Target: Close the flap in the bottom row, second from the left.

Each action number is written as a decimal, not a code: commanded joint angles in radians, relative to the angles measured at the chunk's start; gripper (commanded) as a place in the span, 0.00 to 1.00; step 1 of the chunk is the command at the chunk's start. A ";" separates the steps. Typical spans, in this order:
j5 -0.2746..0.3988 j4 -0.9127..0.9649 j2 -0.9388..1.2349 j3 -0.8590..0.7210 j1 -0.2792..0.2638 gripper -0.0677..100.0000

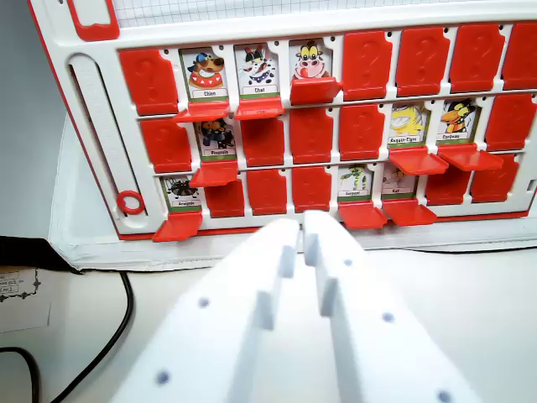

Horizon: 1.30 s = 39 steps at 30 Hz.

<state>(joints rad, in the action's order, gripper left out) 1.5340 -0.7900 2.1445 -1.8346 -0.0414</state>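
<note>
Board: the red-and-white flap board (pixel 101 168) stands tilted at the far edge of the desk (pixel 470 319).
Target flap: the second flap (pixel 226 200) from the board's left end, in its bottom row. It shows a red face and no card, so it looks already up. Its top is overlapped by the dropped flap (pixel 214 174) of the board's middle row.
Neighbour: the first flap (pixel 178 225) at the board's lower left corner lies folded forward, with the spider card (pixel 181 193) exposed behind it.
Fingers: the white fingers (pixel 277 243) are narrow, with only a slit between them, and hold nothing. The tips sit just in front of the board's bottom edge, near its middle and to the wrist view's right of the target.
Risk 1: wrong flap. The target looks shut and the open one is right beside it, so a loose count could send the push to the corner flap or to the middle-row flap above.
Risk 2: snagging. A sideways sweep along the board's bottom edge could catch the folded-down flaps.
Risk 3: shoving the board. A push that is too low or too hard would probably slide or tip the board rather than turn a hinge.
Risk 4: lost sight. Up close, the fingers would likely hide the board's bottom row.
Cable: the black cable (pixel 126 311) lies left of the board's front, clear of the fingers.
</note>
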 commanded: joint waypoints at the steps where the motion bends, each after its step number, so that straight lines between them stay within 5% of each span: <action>1: 0.002 -0.011 0.075 0.120 0.003 0.00; 39: -0.008 -0.032 0.078 0.150 0.003 0.00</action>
<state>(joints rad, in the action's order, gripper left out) 1.5324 -0.8207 2.1445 -1.7978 -0.0430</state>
